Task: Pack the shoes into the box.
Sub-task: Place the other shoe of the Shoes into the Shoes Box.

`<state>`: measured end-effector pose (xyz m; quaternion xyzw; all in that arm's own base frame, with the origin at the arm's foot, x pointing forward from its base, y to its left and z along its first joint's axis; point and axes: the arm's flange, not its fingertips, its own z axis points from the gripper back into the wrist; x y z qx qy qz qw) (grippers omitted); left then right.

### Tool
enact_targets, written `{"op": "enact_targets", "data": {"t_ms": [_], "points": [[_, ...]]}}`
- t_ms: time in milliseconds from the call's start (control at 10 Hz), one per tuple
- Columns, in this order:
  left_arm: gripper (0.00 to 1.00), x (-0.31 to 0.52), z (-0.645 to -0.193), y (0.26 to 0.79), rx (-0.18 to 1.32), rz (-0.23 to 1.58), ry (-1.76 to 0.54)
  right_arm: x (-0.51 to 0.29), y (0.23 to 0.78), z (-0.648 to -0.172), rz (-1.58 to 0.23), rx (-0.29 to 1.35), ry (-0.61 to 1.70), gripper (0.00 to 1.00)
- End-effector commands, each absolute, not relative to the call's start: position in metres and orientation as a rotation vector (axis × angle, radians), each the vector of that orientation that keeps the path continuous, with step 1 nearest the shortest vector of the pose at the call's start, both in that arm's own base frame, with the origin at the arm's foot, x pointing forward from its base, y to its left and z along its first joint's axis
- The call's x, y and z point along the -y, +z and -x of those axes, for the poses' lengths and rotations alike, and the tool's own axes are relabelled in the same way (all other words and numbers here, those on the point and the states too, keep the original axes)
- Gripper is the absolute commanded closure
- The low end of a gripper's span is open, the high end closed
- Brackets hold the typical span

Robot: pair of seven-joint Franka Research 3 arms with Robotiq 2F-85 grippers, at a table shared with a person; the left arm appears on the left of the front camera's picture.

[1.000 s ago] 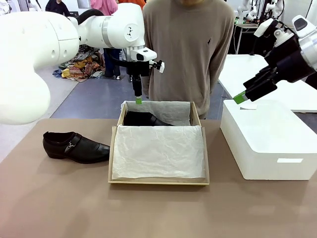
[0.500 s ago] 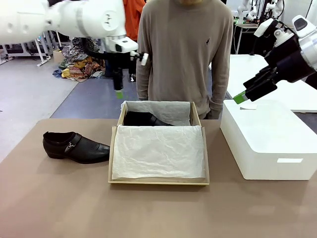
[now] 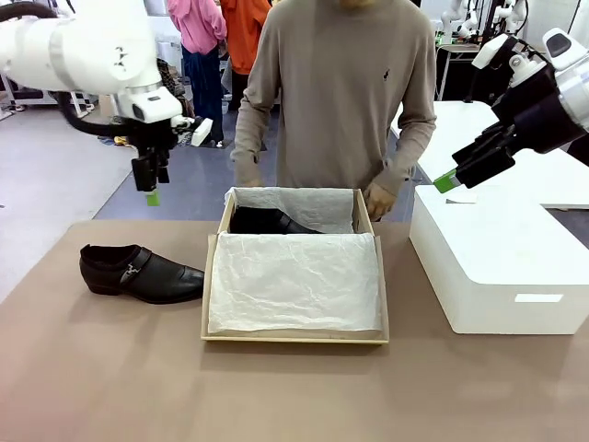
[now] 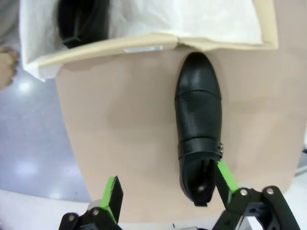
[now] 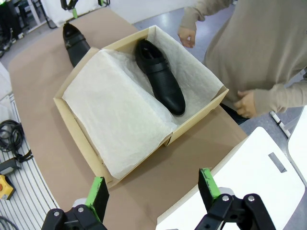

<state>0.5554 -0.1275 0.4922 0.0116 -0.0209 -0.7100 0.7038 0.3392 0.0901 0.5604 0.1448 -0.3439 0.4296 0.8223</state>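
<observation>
left gripper [image 3: 152, 195] spread wide, empty, over loose shoe [image 3: 138, 273] | right gripper [image 3: 447, 181] spread, empty too | other shoe [image 3: 267, 221] sits in box [image 3: 294, 339]

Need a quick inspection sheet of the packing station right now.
Surface: brown table, no spills seen.
Job's things: one shoe in the cardboard box, far side; tissue paper over the near half; second shoe on the table, left of it.
Clutter: white box on the table's right.
Tools: left tool open, raised over the table's left; right tool open, over the white box.
Cables: black cables on the ribbed metal surface beside the table.
Surroundings: person at the far side, hands near the box.
</observation>
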Motion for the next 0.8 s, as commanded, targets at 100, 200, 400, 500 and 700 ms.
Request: {"op": "enact_targets", "data": {"t_ms": [100,200,400,500,700], "points": [[0.0,0.104,-0.556,0.472,0.112,0.01,-1.617,-0.09,0.56,-0.339,-0.31,0.738,0.914,0.0],[0.0,0.103,-0.562,0.469,0.118,0.037,-1.611,-0.09,0.56,-0.339,-0.31,0.738,0.914,0.0],[0.0,0.105,-0.559,0.472,0.085,0.007,-1.601,-0.09,0.56,-0.339,-0.31,0.738,0.914,0.0],[0.0,0.105,-0.559,0.472,0.085,0.007,-1.601,-0.09,0.56,-0.339,-0.31,0.738,0.914,0.0],[0.0,0.105,-0.559,0.472,0.085,0.007,-1.601,-0.09,0.56,-0.339,-0.31,0.738,0.914,0.0]]}}
